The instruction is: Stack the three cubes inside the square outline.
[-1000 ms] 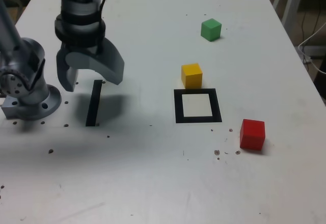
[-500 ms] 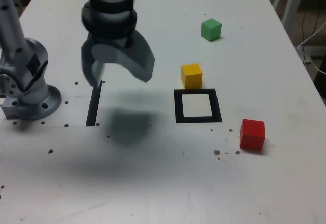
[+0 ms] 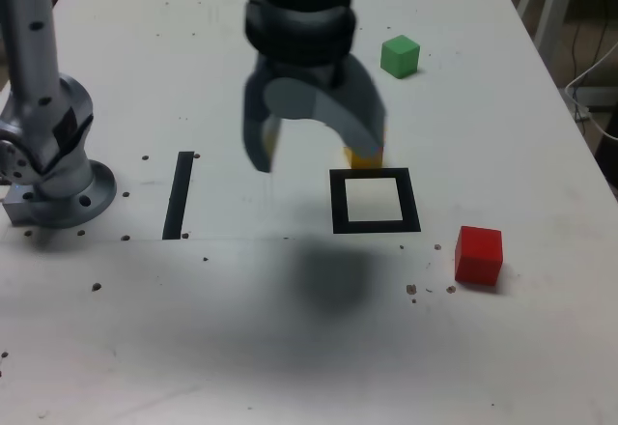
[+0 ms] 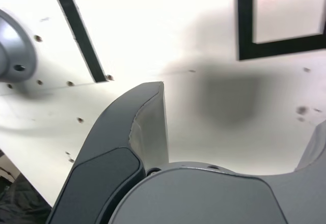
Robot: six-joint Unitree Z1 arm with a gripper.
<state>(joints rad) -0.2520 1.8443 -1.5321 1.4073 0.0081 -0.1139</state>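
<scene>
The wide-open pincer (image 3: 314, 155), curved, smooth and grey, hangs above the pale, speckled surface (image 3: 222, 338) with nothing between its fingers. Partly hidden behind it sits the yellow cube (image 3: 366, 160), at the far edge of the matte black square outline (image 3: 410, 200); the glossier-looking red cube (image 3: 478, 255) lies rightward and nearer.

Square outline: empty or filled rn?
Empty. In the exterior view, the square outline shows bare white inside; the red cube and green cube sit well outside it.
</scene>
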